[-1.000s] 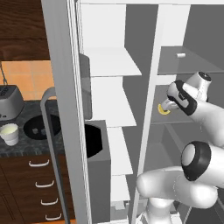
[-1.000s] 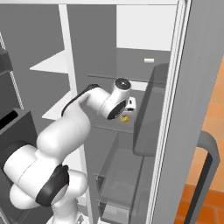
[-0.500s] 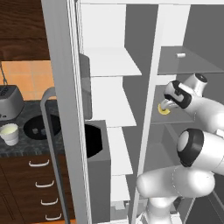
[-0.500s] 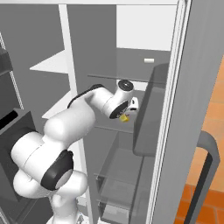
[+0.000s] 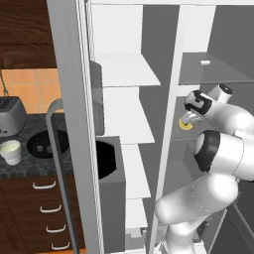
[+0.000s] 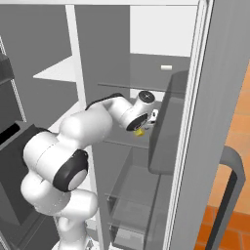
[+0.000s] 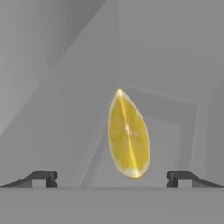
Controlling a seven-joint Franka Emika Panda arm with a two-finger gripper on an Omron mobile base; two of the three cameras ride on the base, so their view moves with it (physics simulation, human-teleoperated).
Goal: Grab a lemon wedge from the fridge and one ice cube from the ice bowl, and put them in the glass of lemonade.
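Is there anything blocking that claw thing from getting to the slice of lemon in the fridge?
Nothing visible does. In the hand view the lemon wedge lies straight ahead, centred between the open jaws, with only bare grey shelf around it. From the left base view the gripper hangs just above the wedge on a shelf inside the open fridge.

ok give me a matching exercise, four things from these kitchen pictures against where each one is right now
Things:
1. small bright yellow lemon wedge
2. shallow round black ice bowl
3. small whitish tapered cup of lemonade
4. silver toaster

Places:
A. at the near edge of the dark counter, closest to the drawers
B. at the back of the counter, against the orange tiles
C. on a glass shelf inside the tall grey fridge, between the open pincer tips
D. on the counter, partly behind the grey door handle

Pairs: 1-C, 2-D, 3-A, 4-B
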